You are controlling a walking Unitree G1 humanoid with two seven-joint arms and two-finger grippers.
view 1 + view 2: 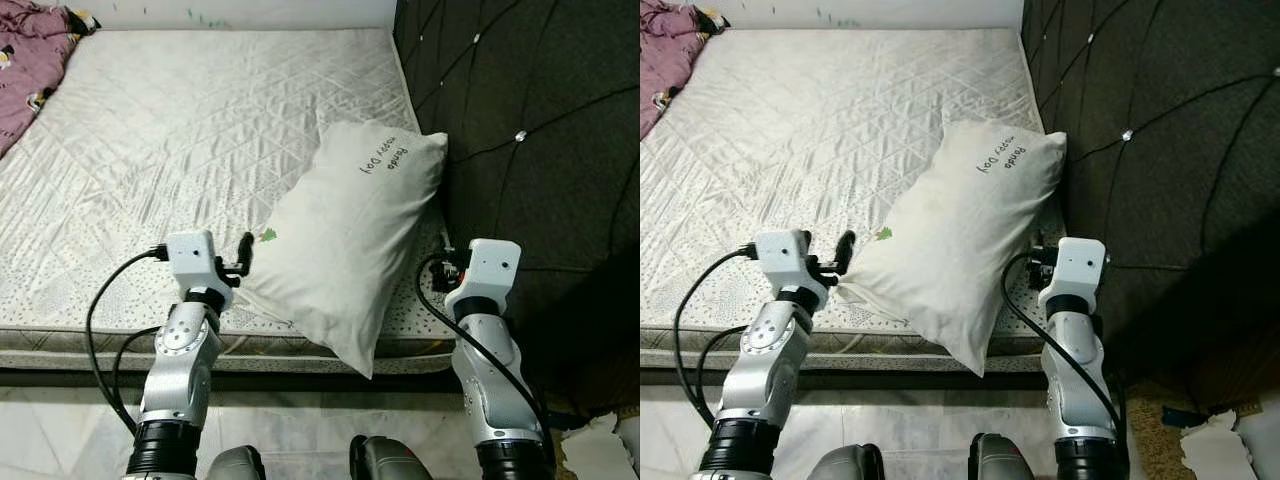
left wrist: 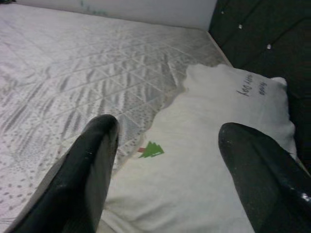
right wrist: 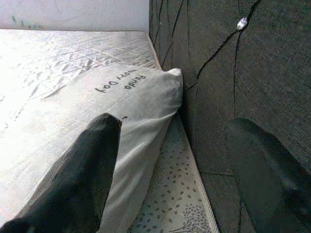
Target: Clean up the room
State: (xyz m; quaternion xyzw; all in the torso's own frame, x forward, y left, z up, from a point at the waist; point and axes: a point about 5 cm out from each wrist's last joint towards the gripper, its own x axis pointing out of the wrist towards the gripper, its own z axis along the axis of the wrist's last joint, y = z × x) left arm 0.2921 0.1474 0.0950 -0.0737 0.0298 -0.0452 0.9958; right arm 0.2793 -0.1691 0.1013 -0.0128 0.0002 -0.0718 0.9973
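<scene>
okay, the white rectangular pillow with black lettering [image 1: 350, 235] lies on the quilted pale mattress [image 1: 190, 130] against the dark tufted headboard [image 1: 540, 140], one corner hanging off the near edge, so i'd say it isn't properly placed yet. my left gripper [image 2: 163, 160] has its fingers spread wide at the pillow's near edge, my right gripper [image 3: 175, 160] likewise spread between pillow and headboard, neither holding anything. a crumpled maroon blanket [image 1: 30, 65] in the far corner looks like work left too.
</scene>
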